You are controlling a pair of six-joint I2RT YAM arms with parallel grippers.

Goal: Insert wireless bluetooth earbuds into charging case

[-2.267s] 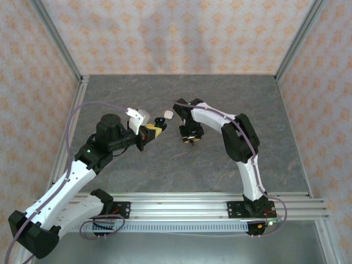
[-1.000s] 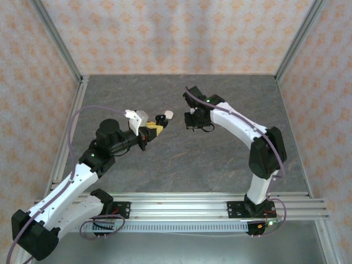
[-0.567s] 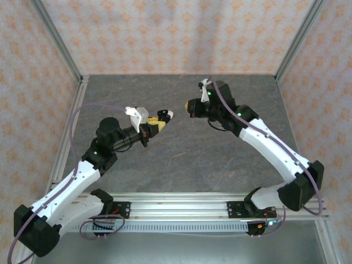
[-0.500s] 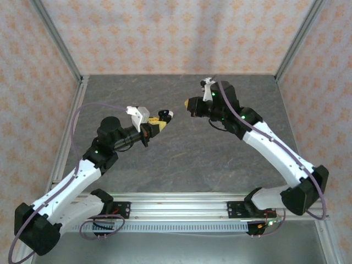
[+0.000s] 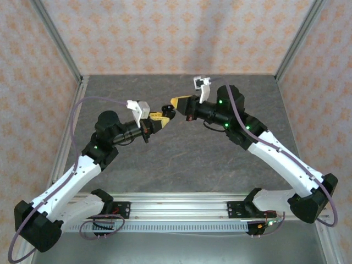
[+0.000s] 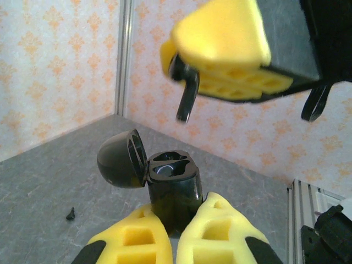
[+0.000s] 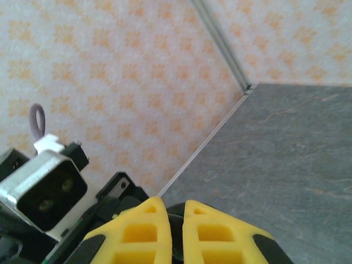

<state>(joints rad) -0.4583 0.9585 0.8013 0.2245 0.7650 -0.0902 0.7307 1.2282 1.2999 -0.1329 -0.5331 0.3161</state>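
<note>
Orange-patterned walls (image 5: pixel 165 33) ring a grey stone-look tabletop (image 5: pixel 181 159). A glossy black stemmed earbud (image 6: pixel 186 94), likely light and slick, hangs pinched by its head, stem free, a sensible hold, in the right gripper (image 5: pixel 177 102). It sits just above the lid-open black plastic charging case (image 6: pixel 171 184), which is clamped in the left gripper (image 5: pixel 161 117).

No word, number, brand mark or sign can be read anywhere in these views. The charging case (image 6: pixel 171 184) is plain glossy black with no legible marking, and the walls (image 5: pixel 165 33) carry only a repeated orange ornament, not lettering.
</note>
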